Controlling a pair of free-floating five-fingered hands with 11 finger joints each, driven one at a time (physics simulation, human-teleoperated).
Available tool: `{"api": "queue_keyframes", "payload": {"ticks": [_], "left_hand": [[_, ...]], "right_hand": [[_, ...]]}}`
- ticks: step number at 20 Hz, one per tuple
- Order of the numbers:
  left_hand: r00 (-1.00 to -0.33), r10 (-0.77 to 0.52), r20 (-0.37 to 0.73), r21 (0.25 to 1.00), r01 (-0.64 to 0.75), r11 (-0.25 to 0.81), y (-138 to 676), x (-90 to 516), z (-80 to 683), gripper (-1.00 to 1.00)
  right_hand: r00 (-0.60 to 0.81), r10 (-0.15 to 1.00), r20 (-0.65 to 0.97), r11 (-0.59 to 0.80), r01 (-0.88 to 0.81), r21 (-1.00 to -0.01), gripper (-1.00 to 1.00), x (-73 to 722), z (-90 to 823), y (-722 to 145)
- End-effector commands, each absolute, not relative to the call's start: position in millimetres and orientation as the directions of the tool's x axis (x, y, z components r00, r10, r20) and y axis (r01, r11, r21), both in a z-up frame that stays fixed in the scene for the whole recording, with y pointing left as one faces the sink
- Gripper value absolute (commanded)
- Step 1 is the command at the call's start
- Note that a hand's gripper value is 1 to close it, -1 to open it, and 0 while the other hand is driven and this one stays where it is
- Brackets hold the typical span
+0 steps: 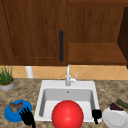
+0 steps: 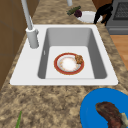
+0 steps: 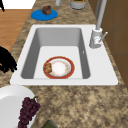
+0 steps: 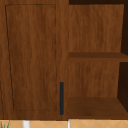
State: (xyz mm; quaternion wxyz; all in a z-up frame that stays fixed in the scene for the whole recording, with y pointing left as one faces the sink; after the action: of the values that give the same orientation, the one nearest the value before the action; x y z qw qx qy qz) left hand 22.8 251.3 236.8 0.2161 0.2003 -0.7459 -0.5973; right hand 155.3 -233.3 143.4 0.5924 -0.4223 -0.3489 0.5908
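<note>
Wooden wall cabinets hang above the sink, with an open shelf to the right of the door and its dark handle. Below them runs the speckled stone surface, and set into it is the white sink, the landmark for everything else.

Inside the sink lies a red-rimmed plate with a small brown piece of food on its edge; in the front view a big red round shape covers the basin's front (what it is I cannot tell). The faucet stands behind the sink. Left of the sink is a blue plate carrying a brown chunk of meat, and further left a potted plant. Right of the sink sits a white plate with a bunch of dark grapes, and a green vegetable beyond it.

A likely slip, as I judge it: the right hand is so close to the white plate's rim that a careless sweep could nudge the plate or roll the grapes off it.

The left hand hovers at the blue plate's near edge, fingers spread wide, holding nothing. The right hand hangs at the sink's front right corner, just beside the white plate, fingers drooping and relaxed, gripping nothing.
</note>
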Motion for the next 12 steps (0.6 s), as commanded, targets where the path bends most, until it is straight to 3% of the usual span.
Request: {"api": "queue_keyframes", "payload": {"ticks": [1,12], "left_hand": [[-0.888,-0.455,0.073,0.987,-0.002,0.163,251.3,17.1,240.0,-1.0],[-0.91,-0.404,0.09,0.985,0.022,0.169,251.2,1.7,246.0,-1.0]], "right_hand": [[0.058,0.995,-0.086,-0.055,-0.405,-0.913,0.0,155.3,143.4,-233.3],[0.059,0.995,-0.085,-0.054,-0.405,-0.913,0.0,155.3,143.4,-233.3]]}}
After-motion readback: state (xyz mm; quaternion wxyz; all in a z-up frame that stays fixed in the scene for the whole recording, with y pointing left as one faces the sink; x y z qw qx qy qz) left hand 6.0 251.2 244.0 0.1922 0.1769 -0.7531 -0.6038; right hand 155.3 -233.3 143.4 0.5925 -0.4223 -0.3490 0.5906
